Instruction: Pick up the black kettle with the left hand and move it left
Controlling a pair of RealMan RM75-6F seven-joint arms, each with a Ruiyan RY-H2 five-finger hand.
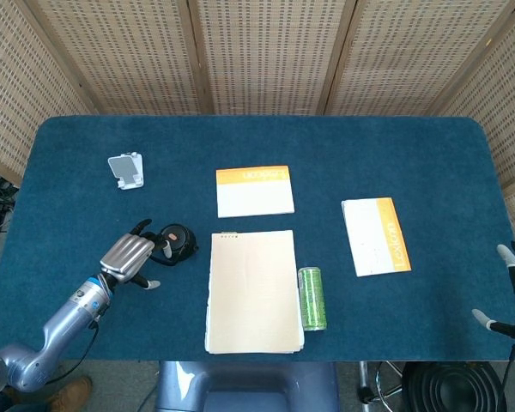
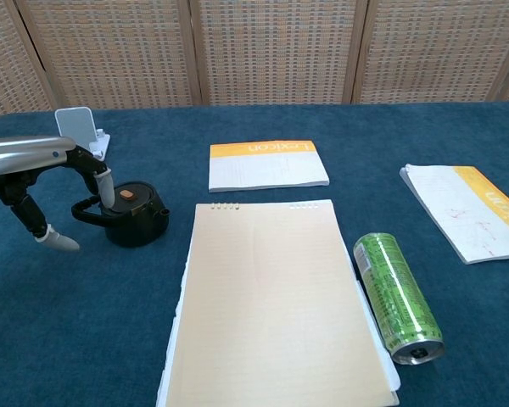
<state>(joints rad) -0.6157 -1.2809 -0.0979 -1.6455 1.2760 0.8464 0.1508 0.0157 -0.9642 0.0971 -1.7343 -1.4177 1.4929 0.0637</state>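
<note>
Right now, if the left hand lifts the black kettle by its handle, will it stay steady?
Probably steady on the table: the black kettle looks squat and wide-based. Lifted by its side handle, it may tilt away from the left hand. Its small size suggests little weight.
</note>
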